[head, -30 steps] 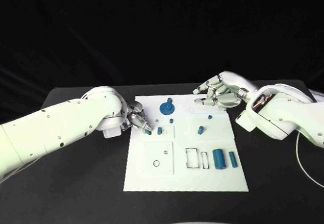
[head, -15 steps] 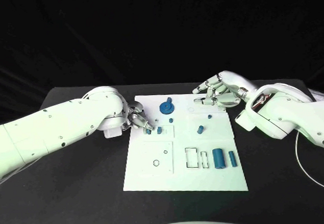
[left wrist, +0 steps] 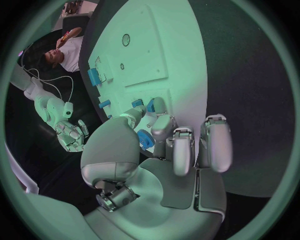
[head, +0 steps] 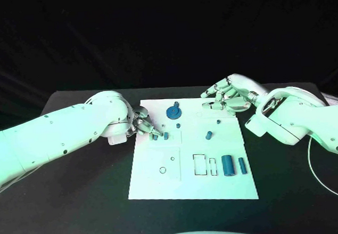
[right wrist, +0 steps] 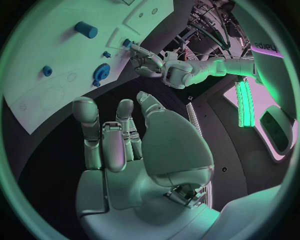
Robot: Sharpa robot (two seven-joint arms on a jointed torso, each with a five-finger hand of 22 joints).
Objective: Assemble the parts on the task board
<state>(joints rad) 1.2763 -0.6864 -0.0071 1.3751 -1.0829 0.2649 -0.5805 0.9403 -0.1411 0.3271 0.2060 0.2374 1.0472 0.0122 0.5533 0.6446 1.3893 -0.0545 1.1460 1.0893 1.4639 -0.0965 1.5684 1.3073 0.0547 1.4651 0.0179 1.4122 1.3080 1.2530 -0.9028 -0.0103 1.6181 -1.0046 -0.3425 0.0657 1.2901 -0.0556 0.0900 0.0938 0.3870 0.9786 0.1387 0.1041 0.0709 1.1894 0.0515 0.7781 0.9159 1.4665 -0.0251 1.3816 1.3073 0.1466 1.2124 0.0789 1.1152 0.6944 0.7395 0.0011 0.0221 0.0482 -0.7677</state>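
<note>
The white task board (head: 189, 174) lies in the middle of the table. My left hand (head: 144, 126) is at its left edge, its curled fingertips (left wrist: 156, 106) down at two small blue pieces (head: 155, 136) (head: 166, 135). The frames don't reveal whether it pinches one. A blue gear (head: 173, 113) sits just beyond that hand and shows again in the right wrist view (right wrist: 101, 72). My right hand (head: 228, 98) hovers over the board's far right corner, its fingers (right wrist: 106, 140) apart and holding nothing. A blue peg (head: 208, 135) stands mid-board.
Two blue cylinders (head: 228, 165) (head: 242, 165) lie near the board's right edge, beside empty rectangular slots (head: 200, 164). A square plate with a round hole (head: 163, 169) is at the near left. A white cable (head: 319, 177) runs over the table at the right.
My left hand's fingertips have crept a little closer onto the two small blue pieces. My right hand has hardly moved.
</note>
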